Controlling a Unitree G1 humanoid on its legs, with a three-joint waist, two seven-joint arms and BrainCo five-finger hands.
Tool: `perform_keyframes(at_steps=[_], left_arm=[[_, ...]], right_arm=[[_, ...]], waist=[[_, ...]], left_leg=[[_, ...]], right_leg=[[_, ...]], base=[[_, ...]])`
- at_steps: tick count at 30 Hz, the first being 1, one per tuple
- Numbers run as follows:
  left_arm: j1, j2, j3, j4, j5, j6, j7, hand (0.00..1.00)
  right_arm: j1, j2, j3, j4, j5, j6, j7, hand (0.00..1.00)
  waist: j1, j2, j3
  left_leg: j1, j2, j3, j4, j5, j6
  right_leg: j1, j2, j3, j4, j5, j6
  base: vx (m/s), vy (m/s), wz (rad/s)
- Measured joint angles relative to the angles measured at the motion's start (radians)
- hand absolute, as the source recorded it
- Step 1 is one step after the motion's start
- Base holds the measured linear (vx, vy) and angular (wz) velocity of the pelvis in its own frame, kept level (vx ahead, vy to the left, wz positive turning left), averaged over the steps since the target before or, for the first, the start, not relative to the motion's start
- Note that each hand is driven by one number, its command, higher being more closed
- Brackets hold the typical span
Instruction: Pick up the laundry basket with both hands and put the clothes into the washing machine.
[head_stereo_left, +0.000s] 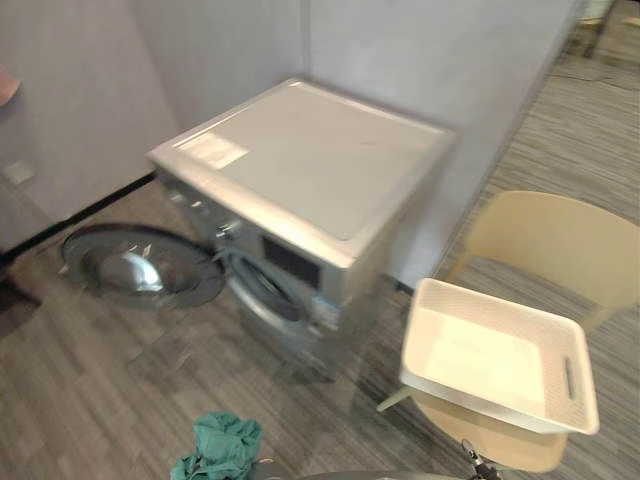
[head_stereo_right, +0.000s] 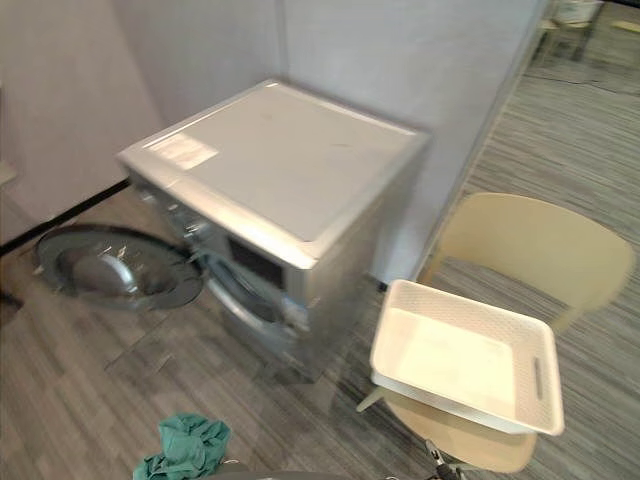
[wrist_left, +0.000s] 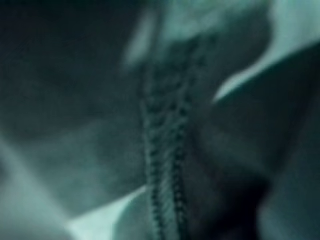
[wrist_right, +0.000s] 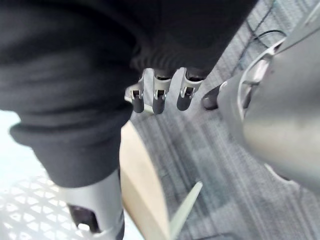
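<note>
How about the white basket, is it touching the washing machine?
Apart. The left eye view shows a strip of bare floor between the basket and the washing machine; the basket sits on the chair.

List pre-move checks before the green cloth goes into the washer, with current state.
1. Washing machine door open: ok, swung wide towards the robot's left, low over the floor.
2. Green cloth located: ok, low at the near edge of the head views, in front of the machine.
3. Left hand's hold on the cloth: ok, the cloth lies right against its wrist camera.
4. Right hand free: ok, fingers relaxed, holding nothing, over the floor beside the chair.
5. Laundry basket emptied: ok, sits on the chair with no clothes showing inside.
</note>
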Motion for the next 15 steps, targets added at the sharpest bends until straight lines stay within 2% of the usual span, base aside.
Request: perform_keyframes(at_steps=[1, 2, 3, 5, 7, 8, 9, 10, 11, 12, 13, 14, 15], left_arm=[[0.001, 0.018, -0.021, 0.008, 0.0, 0.001, 0.001, 1.0], [-0.005, 0.04, -0.059, 0.028, 0.0, 0.004, 0.002, 1.0], [-0.014, 0.051, -0.098, 0.042, 0.0, 0.008, 0.0, 1.0], [-0.032, 0.061, -0.143, 0.045, 0.0, 0.007, -0.003, 1.0], [-0.052, 0.062, -0.179, 0.046, -0.001, 0.005, -0.005, 1.0], [-0.053, 0.056, -0.188, 0.046, -0.001, 0.004, -0.006, 1.0], [-0.052, 0.045, -0.21, 0.051, -0.001, 0.002, -0.006, 1.0], [-0.052, 0.034, -0.218, 0.065, -0.001, 0.002, -0.006, 1.0], [-0.051, 0.028, -0.222, 0.07, -0.001, 0.003, -0.006, 1.0], [-0.048, 0.008, -0.225, 0.07, 0.0, 0.004, -0.005, 1.0], [-0.04, 0.017, -0.216, 0.065, 0.0, 0.002, -0.002, 1.0], [-0.037, 0.027, -0.212, 0.066, 0.0, 0.005, -0.001, 1.0], [-0.037, 0.041, -0.208, 0.066, 0.002, 0.008, 0.0, 1.0]], right_arm=[[-0.002, 0.008, -0.001, 0.019, 0.006, 0.002, 0.001, 0.0], [0.0, 0.017, -0.006, 0.044, 0.025, 0.007, 0.0, 0.0], [-0.001, 0.019, -0.023, 0.058, 0.033, 0.014, -0.002, 0.0], [-0.005, 0.016, -0.025, 0.059, 0.036, 0.017, -0.007, 0.0], [-0.023, 0.002, -0.02, 0.057, 0.046, 0.017, -0.017, 0.0], [-0.03, -0.006, -0.019, 0.057, 0.046, 0.017, -0.02, 0.0], [-0.042, -0.02, -0.018, 0.052, 0.054, 0.014, -0.021, 0.0], [-0.042, -0.047, -0.019, 0.048, 0.064, 0.014, -0.021, 0.0], [-0.038, -0.057, -0.019, 0.043, 0.065, 0.013, -0.021, 0.0], [-0.027, -0.068, -0.011, 0.011, 0.067, 0.007, -0.022, 0.0], [-0.021, -0.063, 0.022, -0.018, 0.071, 0.004, -0.018, 0.0], [-0.023, -0.047, 0.044, -0.028, 0.074, 0.005, -0.015, 0.0], [-0.028, -0.009, 0.073, -0.036, 0.081, 0.002, 0.002, 0.0]], waist=[[0.0, -0.01, -0.004], [-0.005, -0.021, -0.012], [-0.005, -0.019, -0.017], [0.004, -0.013, -0.02], [0.002, -0.013, -0.023], [0.002, -0.006, -0.023], [0.002, 0.012, -0.025], [0.0, 0.026, -0.019], [0.0, 0.039, -0.02], [0.002, 0.062, -0.007], [0.004, 0.077, 0.002], [0.003, 0.077, 0.008], [0.002, 0.054, 0.009]], left_leg=[[-0.005, -0.014, -0.013, -0.01, 0.002, 0.002], [-0.012, -0.042, -0.036, -0.016, 0.004, 0.005], [-0.012, -0.067, -0.049, -0.019, 0.008, 0.012], [-0.017, -0.098, -0.064, -0.021, 0.01, 0.018], [-0.035, -0.135, -0.074, -0.021, 0.002, 0.043], [-0.039, -0.145, -0.076, -0.022, -0.003, 0.053], [-0.048, -0.175, -0.087, -0.025, -0.015, 0.08], [-0.04, -0.208, -0.108, -0.043, -0.032, 0.106], [-0.027, -0.224, -0.122, -0.058, -0.036, 0.116], [0.019, -0.24, -0.138, -0.089, -0.039, 0.139], [0.06, -0.239, -0.157, -0.105, -0.051, 0.16], [0.074, -0.241, -0.162, -0.112, -0.064, 0.177], [0.105, -0.245, -0.174, -0.135, -0.067, 0.182]], right_leg=[[0.009, 0.027, 0.014, -0.046, 0.01, 0.0], [0.048, 0.058, -0.004, -0.124, 0.049, -0.026], [0.066, 0.044, -0.018, -0.145, 0.12, -0.013], [0.066, 0.018, -0.036, -0.14, 0.171, -0.015], [0.06, -0.021, -0.062, -0.115, 0.203, -0.016], [0.05, -0.037, -0.068, -0.091, 0.209, -0.018], [0.019, -0.082, -0.074, -0.015, 0.215, -0.026], [-0.008, -0.129, -0.071, 0.08, 0.233, -0.082], [-0.021, -0.15, -0.061, 0.135, 0.248, -0.15], [-0.066, -0.173, 0.025, 0.254, 0.273, -0.259], [-0.139, -0.121, 0.199, 0.419, 0.162, -0.228], [-0.184, -0.074, 0.271, 0.499, 0.092, -0.187], [-0.261, 0.024, 0.359, 0.606, -0.015, -0.17]], base=[[0.06, 0.176, 0.7], [0.08, 0.152, 0.6], [0.08, 0.204, 0.56], [0.07, 0.264, 0.33], [0.05, 0.22, 0.3], [0.03, 0.203, 0.39], [0.04, 0.238, 0.56], [0.06, 0.257, 0.68], [0.11, 0.276, 0.73], [0.13, 0.226, 0.58], [0.12, 0.182, 0.44], [0.11, 0.099, 0.31], [0.13, 0.065, 0.34]])
